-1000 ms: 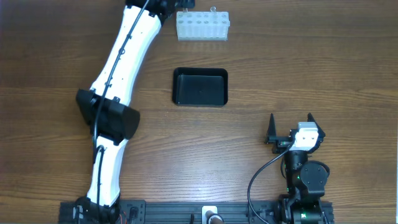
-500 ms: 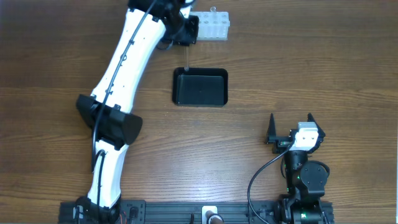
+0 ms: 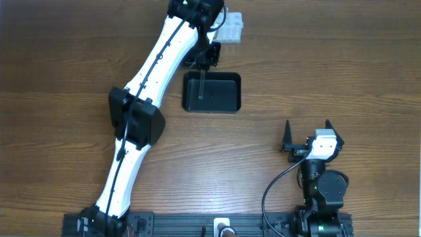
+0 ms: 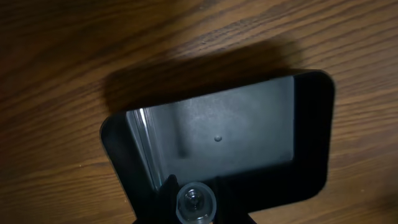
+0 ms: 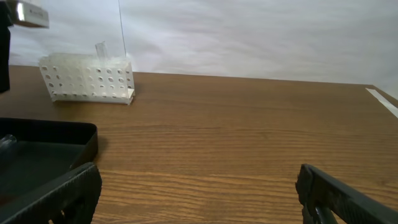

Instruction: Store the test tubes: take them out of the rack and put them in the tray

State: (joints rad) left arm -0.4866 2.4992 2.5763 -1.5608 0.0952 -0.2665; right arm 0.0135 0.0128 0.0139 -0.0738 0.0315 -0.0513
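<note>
Reaching up the top view from the lower left corner, the left arm ends at the upper centre, where the left gripper is clenched on a clear test tube. The tube points down from the fingers over the left part of the black tray, which sits on the wooden table a little above the frame's centre. In the left wrist view the tube shows end-on (its round mouth at the bottom edge of the frame), with the tray's floor beyond it. Whether its tip touches that floor I cannot tell. The white test tube rack stands just above the tray at the top of the top view, partly hidden by the arm. In the right wrist view a lone tube stands in it at the upper left. The right gripper rests at the lower right of the top view, well apart from the tray, its fingers spread and grasping nothing.
</note>
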